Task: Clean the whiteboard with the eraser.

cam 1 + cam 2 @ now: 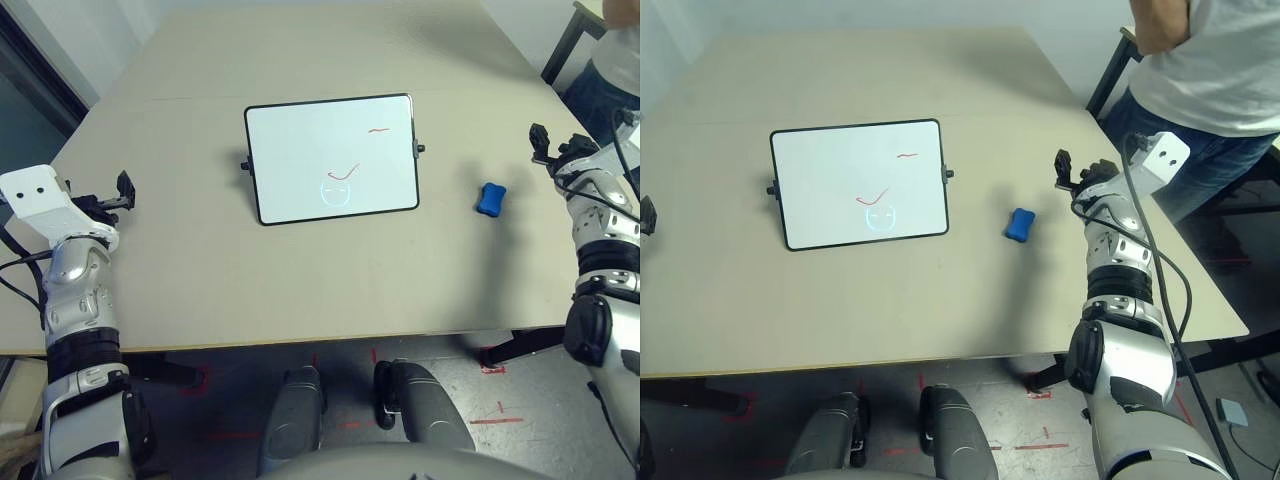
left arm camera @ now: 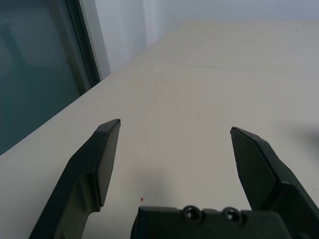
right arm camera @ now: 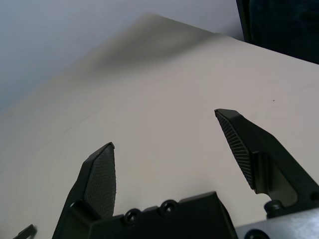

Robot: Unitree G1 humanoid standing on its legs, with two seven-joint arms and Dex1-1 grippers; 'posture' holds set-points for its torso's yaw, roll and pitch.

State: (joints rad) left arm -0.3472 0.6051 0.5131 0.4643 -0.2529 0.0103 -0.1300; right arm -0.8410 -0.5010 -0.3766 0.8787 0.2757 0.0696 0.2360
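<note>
"Why does the eraser (image 1: 491,199) lie apart from the whiteboard (image 1: 333,158)?"

"Probably so your right tool (image 3: 164,129) can reach it first; it's inward of that tool, with the board beyond."

"And your tools?"

"Right one spread wide, empty; your left tool (image 2: 175,124), left of the board, also wide, empty."

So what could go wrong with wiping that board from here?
The blue eraser lies near the right tool, whose open fingers might nudge it away instead of gripping it. The whiteboard has nothing holding it, so it could slide under rubbing. The person stands near the right arm and might get bumped.
</note>
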